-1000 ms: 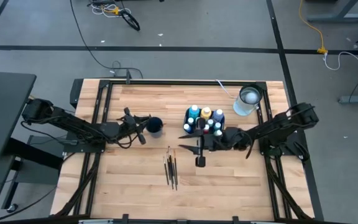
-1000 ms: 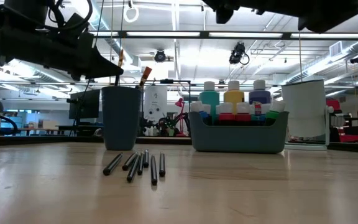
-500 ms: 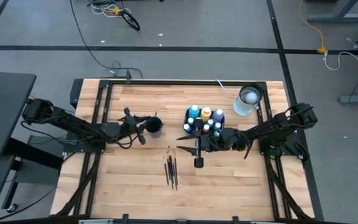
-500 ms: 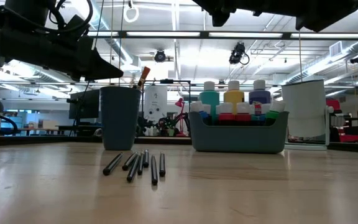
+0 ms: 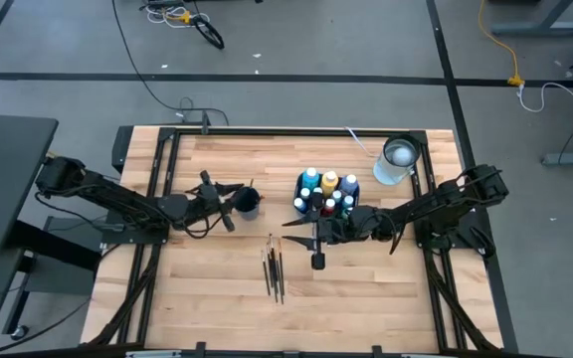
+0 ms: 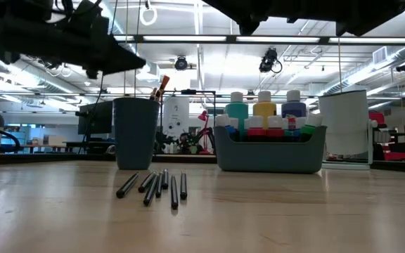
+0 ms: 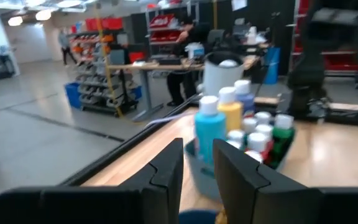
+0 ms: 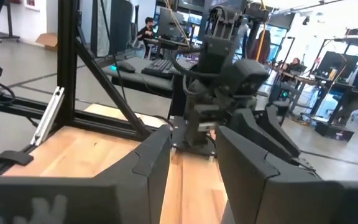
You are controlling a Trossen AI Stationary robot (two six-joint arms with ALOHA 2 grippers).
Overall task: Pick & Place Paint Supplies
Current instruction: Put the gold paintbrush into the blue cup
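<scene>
The left gripper [image 5: 229,196], just at nine o'clock of the cup [image 5: 249,203], has spread its fingers and let a brush [image 6: 162,86] drop in; the right gripper [image 5: 315,239] waits open at six o'clock of the bottles [image 5: 326,191]; several brushes [image 5: 275,268] remain on the table

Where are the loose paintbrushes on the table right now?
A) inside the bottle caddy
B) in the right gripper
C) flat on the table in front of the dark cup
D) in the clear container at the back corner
C: the loose paintbrushes lie side by side flat on the table, nearer the front edge than the dark cup, with neither gripper touching them.
</scene>
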